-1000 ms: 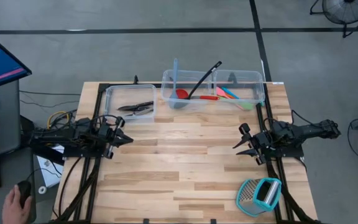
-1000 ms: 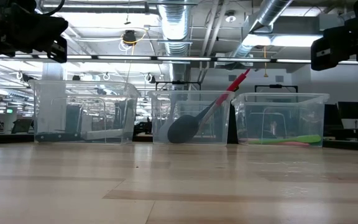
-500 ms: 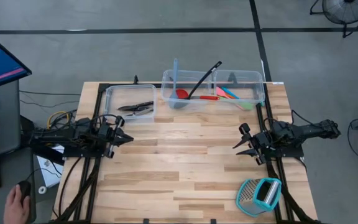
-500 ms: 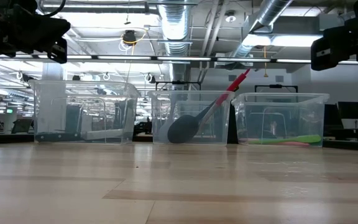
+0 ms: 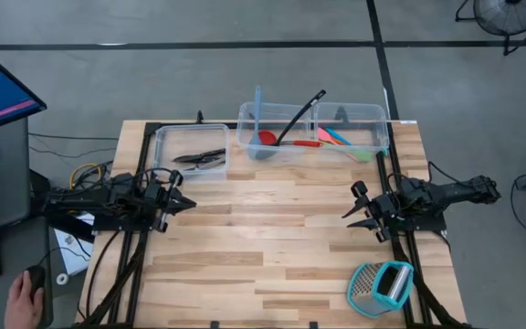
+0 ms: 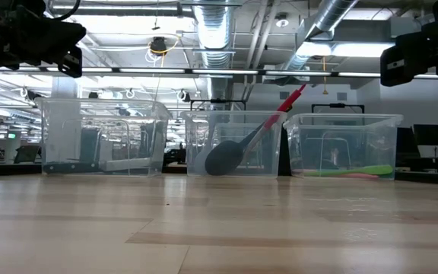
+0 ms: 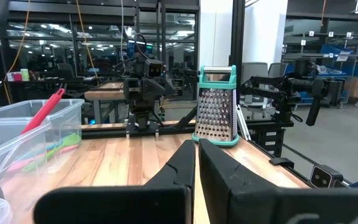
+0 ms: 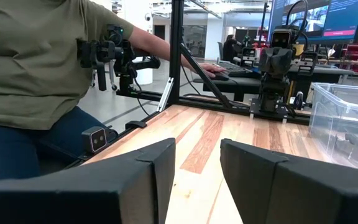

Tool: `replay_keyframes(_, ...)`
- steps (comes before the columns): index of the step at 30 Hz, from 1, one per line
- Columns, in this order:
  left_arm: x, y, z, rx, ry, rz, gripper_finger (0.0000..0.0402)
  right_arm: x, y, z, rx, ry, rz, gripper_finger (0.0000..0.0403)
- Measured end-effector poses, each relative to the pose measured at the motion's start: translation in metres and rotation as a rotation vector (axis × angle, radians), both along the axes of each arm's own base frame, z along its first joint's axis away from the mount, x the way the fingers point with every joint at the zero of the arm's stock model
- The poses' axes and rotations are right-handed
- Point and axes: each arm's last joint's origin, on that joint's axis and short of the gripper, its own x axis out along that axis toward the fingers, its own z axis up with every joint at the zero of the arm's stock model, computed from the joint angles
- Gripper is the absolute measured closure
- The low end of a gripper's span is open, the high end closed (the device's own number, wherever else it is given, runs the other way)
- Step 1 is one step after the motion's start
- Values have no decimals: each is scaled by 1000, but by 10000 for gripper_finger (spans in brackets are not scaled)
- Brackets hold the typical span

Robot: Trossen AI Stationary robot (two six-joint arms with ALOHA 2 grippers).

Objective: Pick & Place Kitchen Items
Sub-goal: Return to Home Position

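Note:
The kitchen items lie in three clear bins along the table's far edge. Black-handled knives [image 5: 199,157] rest in the left bin [image 5: 164,137]. A red spoon [image 5: 281,141], a black spoon [image 5: 299,115] and a grey-blue spatula [image 6: 223,157] lean in the middle bin [image 5: 245,117]. Coloured spatulas [image 5: 341,140] lie in the right bin [image 5: 383,123]. My left gripper [image 5: 190,204] hovers shut at the table's left edge and points right. At the right edge, my right gripper [image 5: 351,210] hovers open and points left, with nothing between its fingers [image 8: 160,163].
A teal-framed metal grater [image 5: 382,285] stands at the near right corner; it also shows in the left wrist view [image 7: 216,104]. Bare wood [image 5: 272,238] spans the table between the arms. A person [image 8: 36,74] sits beyond the table's near left side.

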Motion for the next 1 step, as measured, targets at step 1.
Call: replay_keyframes(1,0,0,0,0,0,0,399,0,0,0,0,0,0,278)
